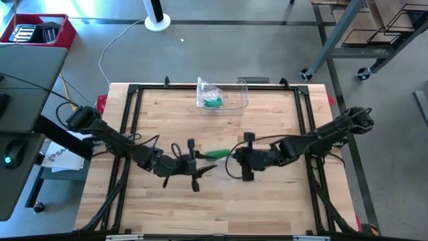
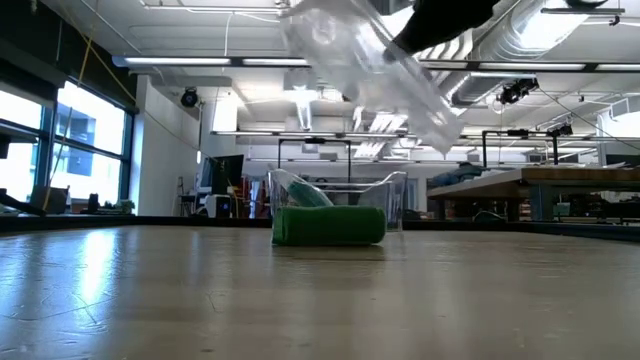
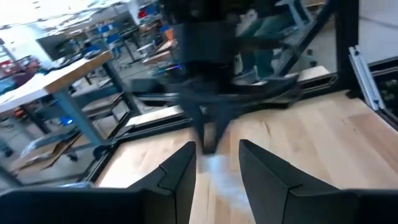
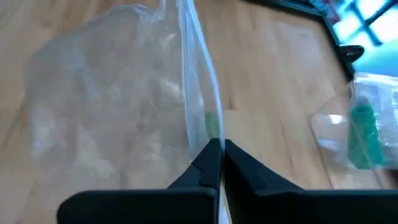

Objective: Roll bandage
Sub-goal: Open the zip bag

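Workshop bkgd, wood surface (image 1: 267, 207) w/ black frame. Clear bin (image 1: 231, 97) at far edge. Right pincer (image 4: 216, 155) clenched on clear plastic bag (image 4: 112, 93), lifted mid-surface. Left pincer (image 3: 214, 165) parted, grasping nothing. Green bandage roll (image 2: 329, 225) lies near centre; judged: already rolled, bagging left

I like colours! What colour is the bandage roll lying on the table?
Green. The bandage roll shows best in the low view.

The tabletop (image 1: 267, 201) is pale, smooth wood with a slight sheen. The bag (image 4: 118, 99) is clear, crinkled plastic. The green roll (image 2: 330, 226) looks like matt cloth.
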